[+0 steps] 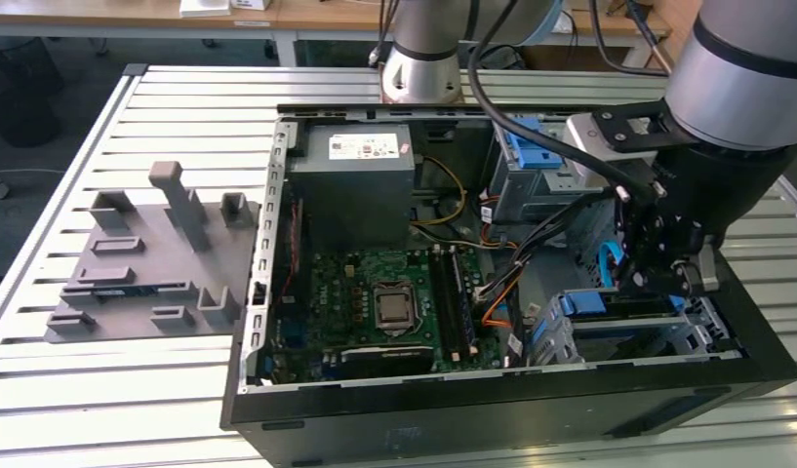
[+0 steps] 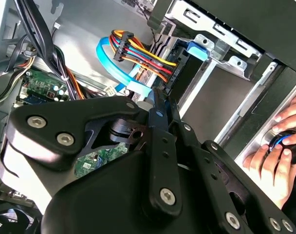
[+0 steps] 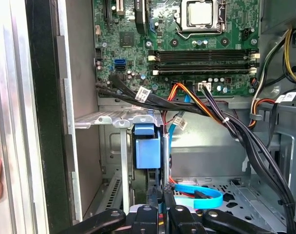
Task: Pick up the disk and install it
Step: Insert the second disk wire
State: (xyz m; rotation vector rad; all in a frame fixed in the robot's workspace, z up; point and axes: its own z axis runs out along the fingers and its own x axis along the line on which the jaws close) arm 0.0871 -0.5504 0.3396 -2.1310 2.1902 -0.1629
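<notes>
First wrist view: disk (image 3: 149, 155) upright in bay, just beyond jaws.

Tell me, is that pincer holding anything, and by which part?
It cannot be told: the pincer sits right at the blue-railed disk in the drive cage, but any hold is hidden.

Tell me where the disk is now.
The disk sits in the metal drive cage on the exterior view's right, directly below the gripper, beside the motherboard.
</notes>
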